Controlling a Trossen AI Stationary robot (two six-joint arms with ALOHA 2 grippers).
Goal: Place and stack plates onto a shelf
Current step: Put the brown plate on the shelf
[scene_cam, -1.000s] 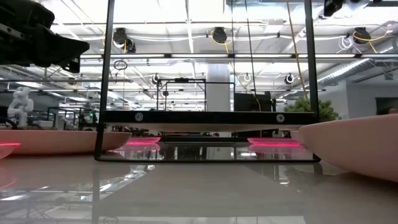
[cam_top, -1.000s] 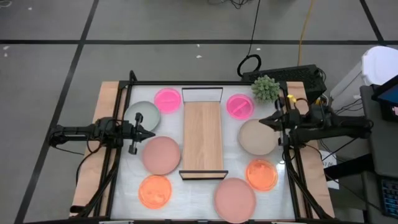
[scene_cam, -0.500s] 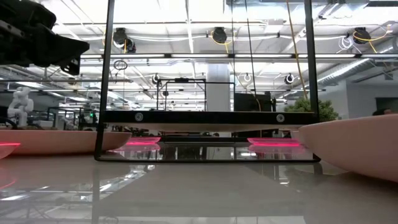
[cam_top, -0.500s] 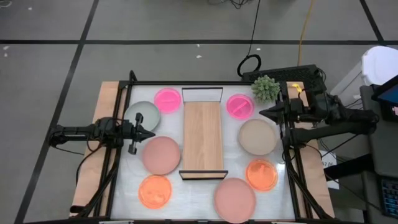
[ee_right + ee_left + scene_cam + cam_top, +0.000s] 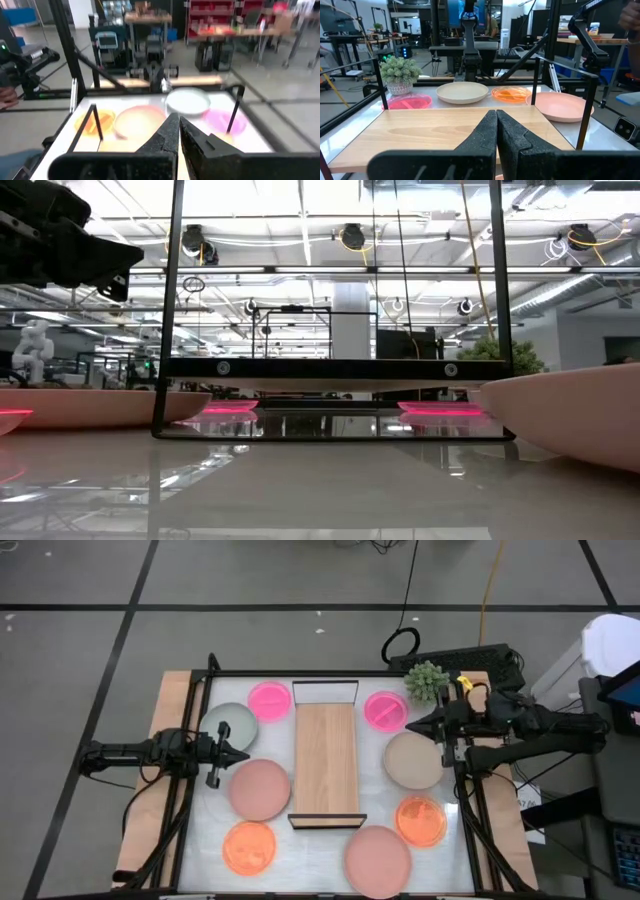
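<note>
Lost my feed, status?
Left gripper and right gripper shut, empty. Shelf bare; plates on table. Nothing blocking.

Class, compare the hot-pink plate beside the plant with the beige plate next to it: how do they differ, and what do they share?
The hot-pink plate is smaller and vivid; the beige plate is larger and pale. The hot-pink plate lies nearer the plant; the beige plate lies nearer the orange plate. Both are round, lie flat, and sit off the shelf.

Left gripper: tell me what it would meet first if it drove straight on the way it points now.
The left gripper, shut, points across the table toward the shelf. Going by its wrist view, it sits slightly above the board, so it would likely skim over the wood; height is hard to judge, and it might catch the near edge.
</note>
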